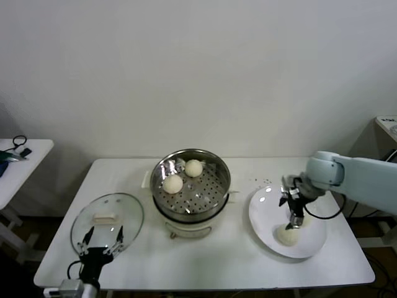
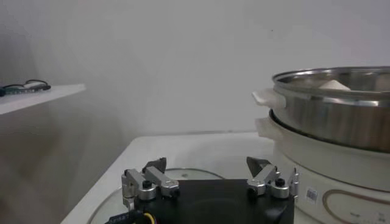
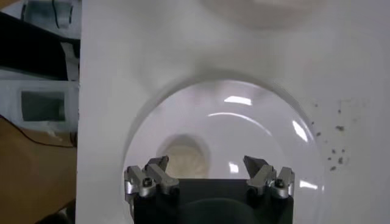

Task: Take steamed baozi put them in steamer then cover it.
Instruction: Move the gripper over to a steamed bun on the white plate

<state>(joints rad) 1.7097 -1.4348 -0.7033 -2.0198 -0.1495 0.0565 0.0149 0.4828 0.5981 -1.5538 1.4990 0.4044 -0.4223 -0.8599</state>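
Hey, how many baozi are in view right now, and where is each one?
3 clearly: two baozi in the steamer, one nearer the front, one behind it, and a third on the white plate. The right tool may hide another.

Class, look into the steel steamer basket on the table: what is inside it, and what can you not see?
Inside the steamer lie two baozi on its perforated floor, toward the far-left side. The pot base's interior, beneath that floor, is hidden. The glass lid lies apart on the table.
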